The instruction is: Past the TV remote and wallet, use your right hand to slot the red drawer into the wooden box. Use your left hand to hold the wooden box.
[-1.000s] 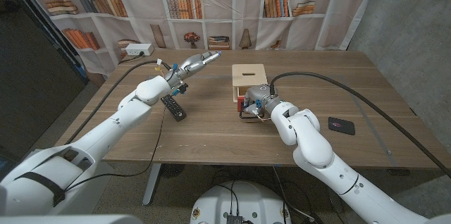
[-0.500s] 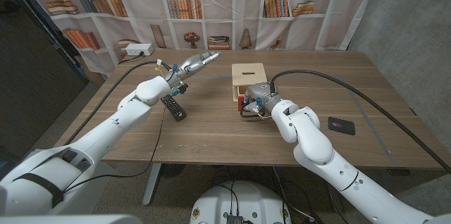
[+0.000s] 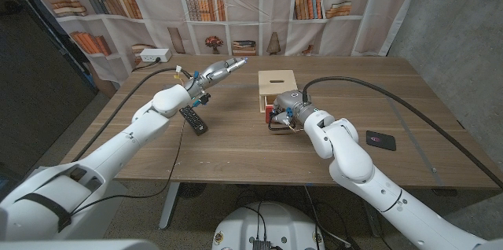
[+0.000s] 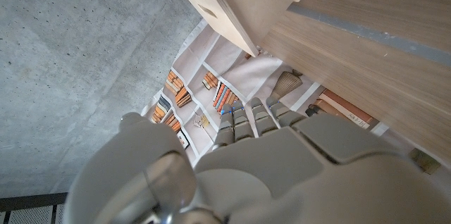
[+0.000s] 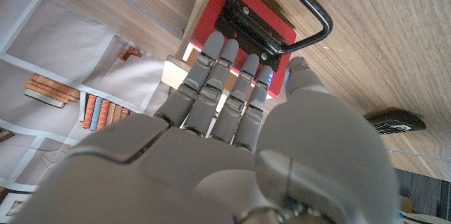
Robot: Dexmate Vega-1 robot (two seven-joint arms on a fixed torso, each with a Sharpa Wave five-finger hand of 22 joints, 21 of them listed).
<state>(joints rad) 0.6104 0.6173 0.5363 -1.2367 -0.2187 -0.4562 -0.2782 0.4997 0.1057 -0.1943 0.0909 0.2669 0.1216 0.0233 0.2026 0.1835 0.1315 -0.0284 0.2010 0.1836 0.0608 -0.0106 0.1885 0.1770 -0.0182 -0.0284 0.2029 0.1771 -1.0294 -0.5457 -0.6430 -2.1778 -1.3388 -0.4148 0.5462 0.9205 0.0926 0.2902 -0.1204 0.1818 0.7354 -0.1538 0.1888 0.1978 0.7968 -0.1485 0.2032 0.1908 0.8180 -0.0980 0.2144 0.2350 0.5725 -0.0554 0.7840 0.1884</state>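
The pale wooden box stands mid-table, its open side toward me. The red drawer with a black wire handle lies at that opening, partly in front of the box. My right hand is at the front right of the drawer; its straight fingers press on the red front beside the handle. My left hand hangs in the air left of the box, fingers stretched toward it, holding nothing and clear of the box.
A black TV remote lies under my left forearm, left of the box. A dark wallet sits on the table at the right. A thick black cable runs from my right wrist across the table. A white power strip sits far left.
My right hand has edged toward the box, nudging the red drawer a little closer to the opening. The left hand has stayed in place.
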